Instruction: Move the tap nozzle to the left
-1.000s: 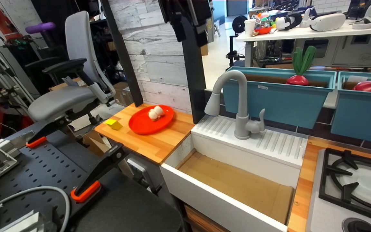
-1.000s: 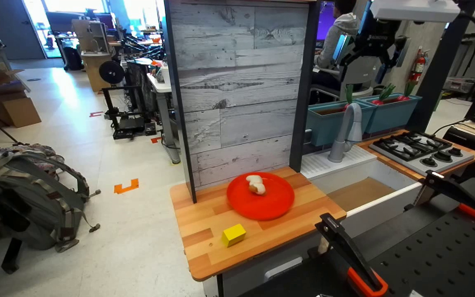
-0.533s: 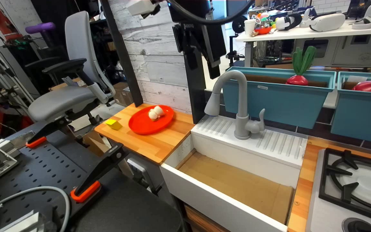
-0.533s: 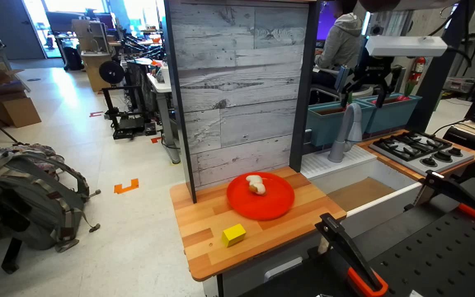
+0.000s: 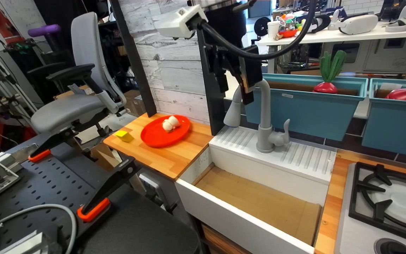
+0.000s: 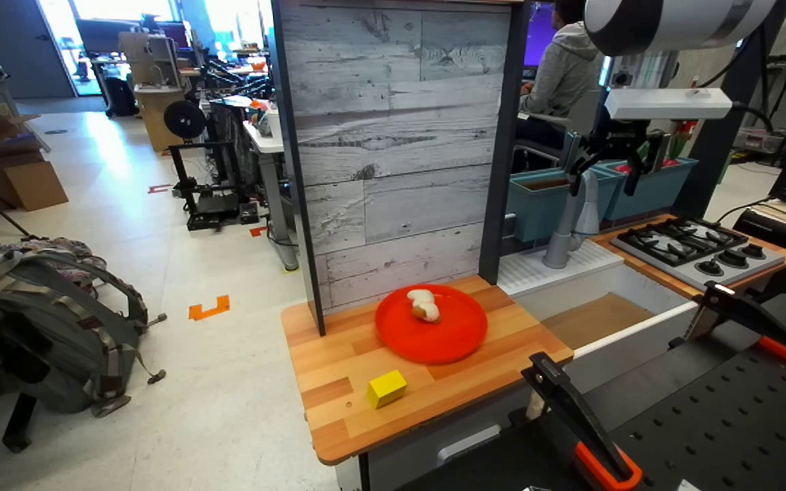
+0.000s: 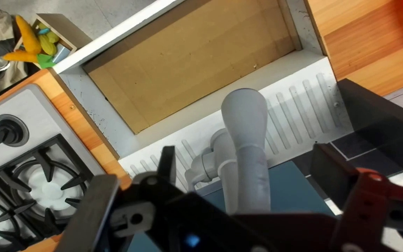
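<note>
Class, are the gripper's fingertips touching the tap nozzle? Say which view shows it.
Apart. In the wrist view, the gripper is open, its fingertips on either side of the tap nozzle, with a plain gap showing on each side.

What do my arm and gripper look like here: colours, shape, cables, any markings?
The arm is white and rounded with a black section. The gripper is mostly black with two jointed fingers; above it is a white box-shaped unit with a thick black cable. The wrist view shows a flat grey side plate and one finger looking dark red. Any lettering is too blurred to read.
</note>
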Robot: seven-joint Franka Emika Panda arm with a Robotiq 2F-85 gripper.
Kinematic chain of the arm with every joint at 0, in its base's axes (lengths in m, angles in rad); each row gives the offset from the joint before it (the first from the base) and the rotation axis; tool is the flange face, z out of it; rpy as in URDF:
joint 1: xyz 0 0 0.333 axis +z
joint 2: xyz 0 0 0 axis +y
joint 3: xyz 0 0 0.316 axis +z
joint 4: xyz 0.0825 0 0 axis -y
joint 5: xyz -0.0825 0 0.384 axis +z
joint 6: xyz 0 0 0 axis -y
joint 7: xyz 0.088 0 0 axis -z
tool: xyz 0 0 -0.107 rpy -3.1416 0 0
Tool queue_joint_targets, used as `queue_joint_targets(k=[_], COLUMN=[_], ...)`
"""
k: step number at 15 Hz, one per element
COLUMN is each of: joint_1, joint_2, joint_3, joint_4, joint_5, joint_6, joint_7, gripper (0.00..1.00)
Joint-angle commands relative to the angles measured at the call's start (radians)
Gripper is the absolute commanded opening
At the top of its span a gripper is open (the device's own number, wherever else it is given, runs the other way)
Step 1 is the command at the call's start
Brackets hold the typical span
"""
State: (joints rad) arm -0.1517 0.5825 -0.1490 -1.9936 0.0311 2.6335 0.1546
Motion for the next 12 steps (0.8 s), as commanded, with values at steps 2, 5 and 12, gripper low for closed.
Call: queue_joint_targets(k=[2, 5, 12], joint_1=[-0.013, -0.014, -0.042], joint_2=[0.047, 0.058, 0.043], joint_3=[0.004, 0.007, 0.063], joint_4=[0.054, 0.069, 0.079], joint_5=[0.014, 0.016, 0.149], joint_6=[0.007, 0.002, -0.030], joint_7=[-0.022, -0.025, -0.002], gripper=[0.56, 0.34, 0.06])
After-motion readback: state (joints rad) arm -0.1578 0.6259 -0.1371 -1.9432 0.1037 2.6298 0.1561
